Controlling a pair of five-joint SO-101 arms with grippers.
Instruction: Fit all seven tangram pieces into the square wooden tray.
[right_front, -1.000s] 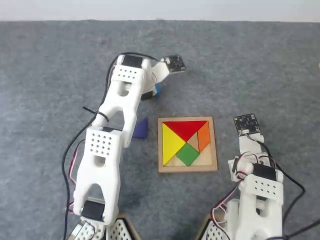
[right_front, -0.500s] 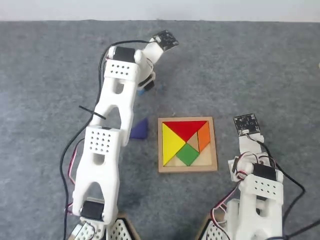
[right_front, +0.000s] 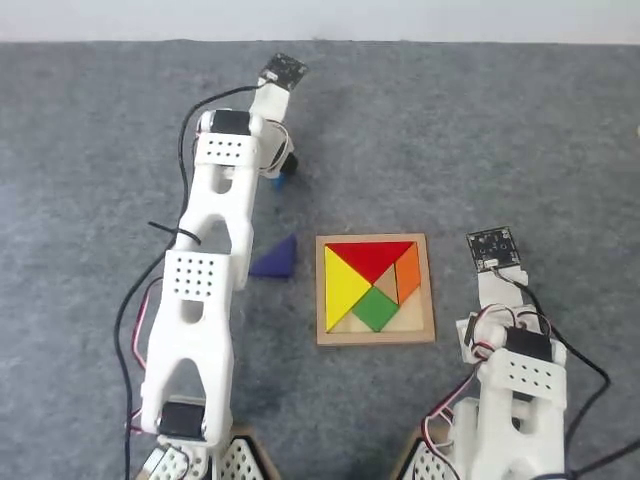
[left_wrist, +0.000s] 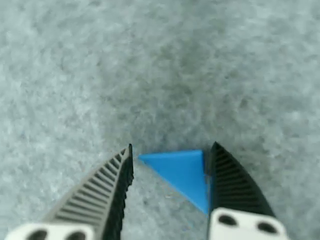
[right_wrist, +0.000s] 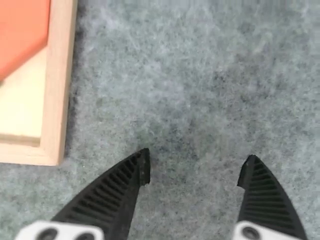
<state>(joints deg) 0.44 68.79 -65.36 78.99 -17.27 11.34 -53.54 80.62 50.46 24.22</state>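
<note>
We are looking down on the tray (right_front: 375, 339), a square pale-wood frame sitting right of centre on the grey felt (right_front: 520, 130). Inside it the red triangle (right_front: 370, 258) is lying with its long side along the far wall and its point aimed at the middle. The yellow triangle (right_front: 342, 285) is running its long side down the left wall, tip pointing right. The green square (right_front: 376, 309) is standing on a corner like a diamond by the near wall, and the orange parallelogram (right_front: 408, 272) is stretching near-to-far along the right wall. Bare wood is showing in both near corners.

Just left of the tray the purple triangle (right_front: 277, 261) is lying flat on the felt, its long side slanting from near left to far right, its square corner nearest the tray.

Farther back, the left gripper (left_wrist: 172, 146) is hanging low with its jaws spread around the blue triangle (left_wrist: 182, 171). One straight edge appears to touch one finger and a sharp corner is aiming at the other (a real grip we cannot call).

The right gripper (right_wrist: 197, 154) is hovering with jaws wide over felt, just right of the tray's near right corner.
</note>
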